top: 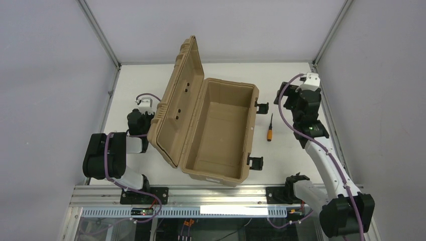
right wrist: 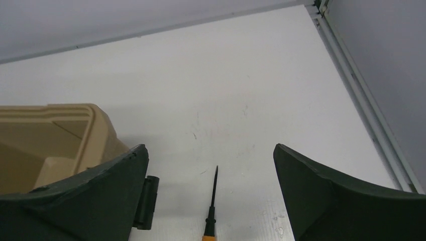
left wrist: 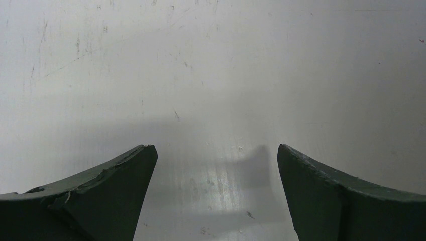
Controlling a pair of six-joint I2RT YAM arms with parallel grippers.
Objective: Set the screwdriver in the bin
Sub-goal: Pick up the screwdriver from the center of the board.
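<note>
The bin (top: 248, 131) stands in the middle of the table (top: 279, 156) with its ribbed lid (top: 178, 105) swung open and leaning to the left side; the tan interior is exposed and holds nothing visible; two black latches (top: 261, 107) project from its right wall, one toward the far end and one toward the near end. The screwdriver (top: 270, 128) lies flat on the table just to the right of the bin, between the two latches and apart from the wall; its orange handle points toward the near edge and its thin black shaft toward the far edge. The right gripper (top: 287, 99) hangs over the table beside the far right corner of the bin, slightly beyond the shaft tip; its jaws are spread to full width and hold nothing; in the right wrist view the screwdriver (right wrist: 212, 206) lies at the bottom edge, centred in the gap between the fingers (right wrist: 100, 186), untouched. The left gripper (top: 135, 120) sits low behind the open lid on the left side; in the left wrist view its jaws are spread wide over bare table, gripping nothing.
</note>
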